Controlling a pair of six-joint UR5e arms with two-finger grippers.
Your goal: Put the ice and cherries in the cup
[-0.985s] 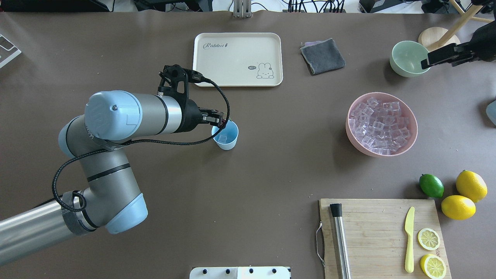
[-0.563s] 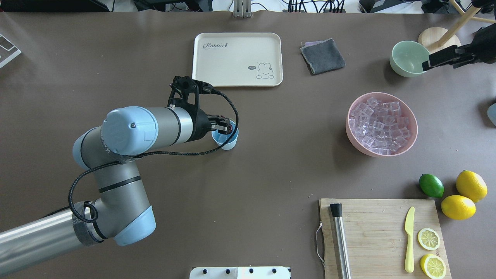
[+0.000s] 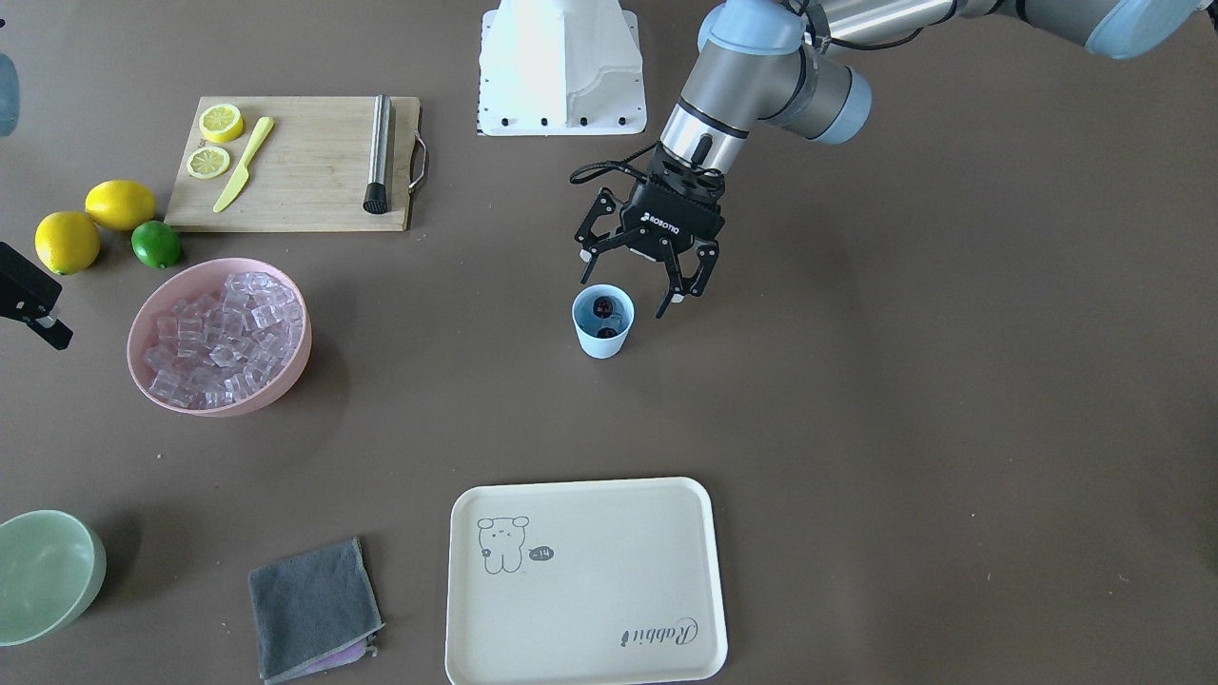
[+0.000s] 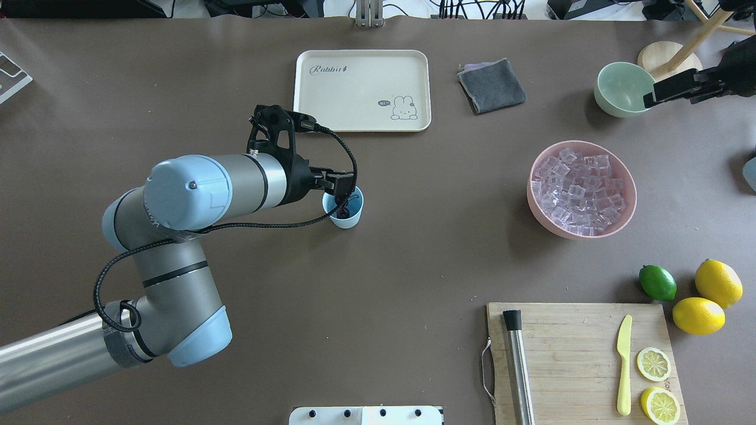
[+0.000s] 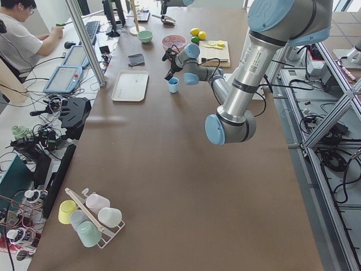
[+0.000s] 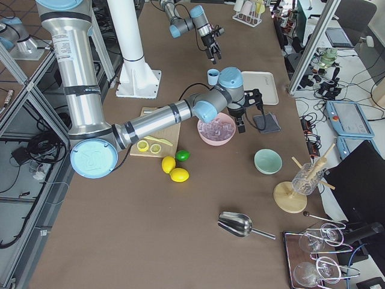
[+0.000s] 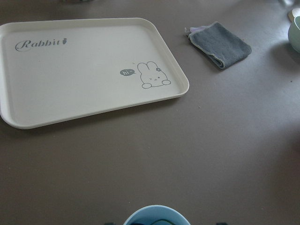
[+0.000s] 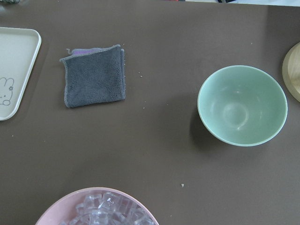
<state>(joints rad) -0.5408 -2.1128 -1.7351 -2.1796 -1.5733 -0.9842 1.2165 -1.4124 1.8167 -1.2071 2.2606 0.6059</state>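
Hovering over cup [image 3: 601, 344] rim, left jaws spread, tray [image 3: 590, 595] well apart

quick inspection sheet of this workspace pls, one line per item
surface: brown matte table covering
job's things: small light-blue plastic cup upright, dark red cherries inside; clear ice cubes fill the wide pink bowl; ice inside the cup cannot be told
clutter: cream rabbit-print tray, folded grey cloth, mint-green bowl, bamboo cutting board carrying yellow plastic knife, lemon slices, metal muddler; two lemons, green lime beside it
grippers: left end effector open above the cup, holding nothing; right end effector near the mint-green bowl, open
cables: black cable loops behind the left end effector
surroundings: seated operator at a desk
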